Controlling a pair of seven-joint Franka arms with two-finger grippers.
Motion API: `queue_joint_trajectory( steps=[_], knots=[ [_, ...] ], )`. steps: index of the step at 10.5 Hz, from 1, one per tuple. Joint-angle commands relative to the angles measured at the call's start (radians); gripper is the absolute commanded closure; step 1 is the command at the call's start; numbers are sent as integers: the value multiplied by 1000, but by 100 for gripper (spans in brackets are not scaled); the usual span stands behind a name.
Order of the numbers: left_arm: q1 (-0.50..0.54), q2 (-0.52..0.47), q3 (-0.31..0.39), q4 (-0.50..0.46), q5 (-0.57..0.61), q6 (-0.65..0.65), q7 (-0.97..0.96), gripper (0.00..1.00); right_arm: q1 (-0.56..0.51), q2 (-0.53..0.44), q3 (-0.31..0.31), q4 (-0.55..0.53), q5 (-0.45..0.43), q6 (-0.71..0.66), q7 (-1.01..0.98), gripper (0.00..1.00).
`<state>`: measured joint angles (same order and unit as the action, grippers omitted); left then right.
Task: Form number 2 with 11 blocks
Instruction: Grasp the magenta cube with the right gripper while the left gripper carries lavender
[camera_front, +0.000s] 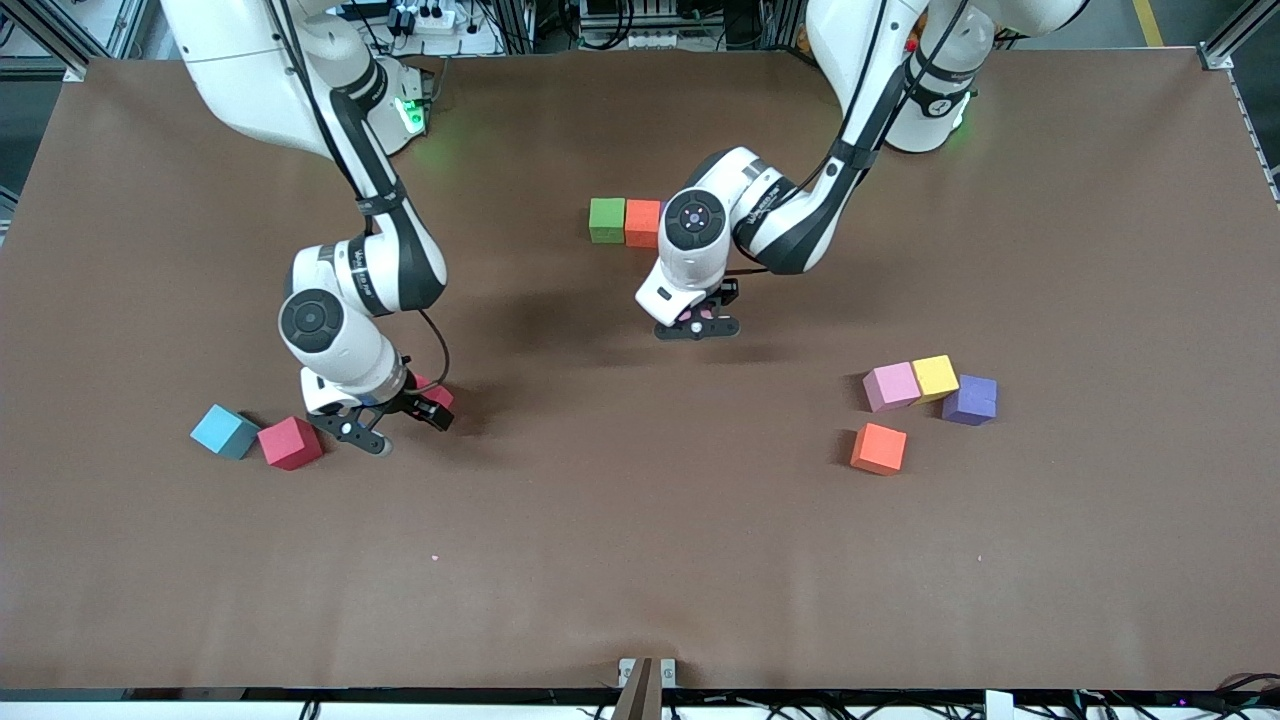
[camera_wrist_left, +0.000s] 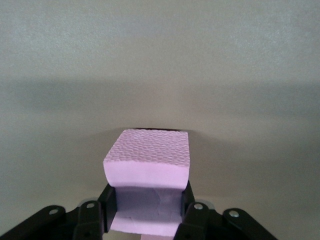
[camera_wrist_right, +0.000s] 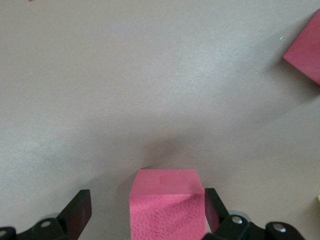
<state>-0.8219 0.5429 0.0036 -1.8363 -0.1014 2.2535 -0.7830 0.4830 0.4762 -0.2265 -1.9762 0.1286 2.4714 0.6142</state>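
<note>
My left gripper (camera_front: 700, 322) is shut on a pale pink block (camera_wrist_left: 147, 162), low over the bare mat (camera_front: 640, 520) near the middle of the table. Close by, a green block (camera_front: 606, 220) and an orange block (camera_front: 642, 222) sit side by side, touching. My right gripper (camera_front: 406, 428) is open and low at a deep pink block (camera_wrist_right: 167, 205), which lies between its spread fingers (camera_wrist_right: 80, 212) with a gap on one side. A red block (camera_front: 290, 442) lies beside it. Toward the left arm's end lie a pink (camera_front: 890, 386), a yellow (camera_front: 936, 376), a purple (camera_front: 970, 400) and an orange block (camera_front: 879, 448).
A light-blue cube (camera_front: 224, 431) rests next to the red block, toward the right arm's end. The brown mat covers the whole table. Both arms reach in from their bases and hang over the middle strip.
</note>
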Motion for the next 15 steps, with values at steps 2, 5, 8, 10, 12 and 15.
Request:
queue_joint_trajectory(
  steps=[2, 5, 8, 10, 12, 15],
  knots=[
    [-26, 12, 12, 23, -23, -22, -34, 61, -43, -39, 15, -64, -14, -25, -96, 0],
    [-43, 12, 7, 14, -23, -22, -67, 60, -44, -33, 22, -84, 20, -25, -110, 0],
    [-45, 12, -1, 3, -21, -25, -64, 59, -35, -28, 38, -81, 89, -22, -114, 0],
    [-45, 11, -20, -1, -21, -28, -70, 59, -37, -41, 36, -70, 89, -26, -116, 0],
    [-45, 9, -36, -6, -21, -35, -71, 57, -37, -44, 36, -56, 89, -35, -114, 0],
    [-45, 6, -40, -18, -20, -35, -71, 38, -40, -51, 36, -56, 89, -34, -116, 0]
  ],
)
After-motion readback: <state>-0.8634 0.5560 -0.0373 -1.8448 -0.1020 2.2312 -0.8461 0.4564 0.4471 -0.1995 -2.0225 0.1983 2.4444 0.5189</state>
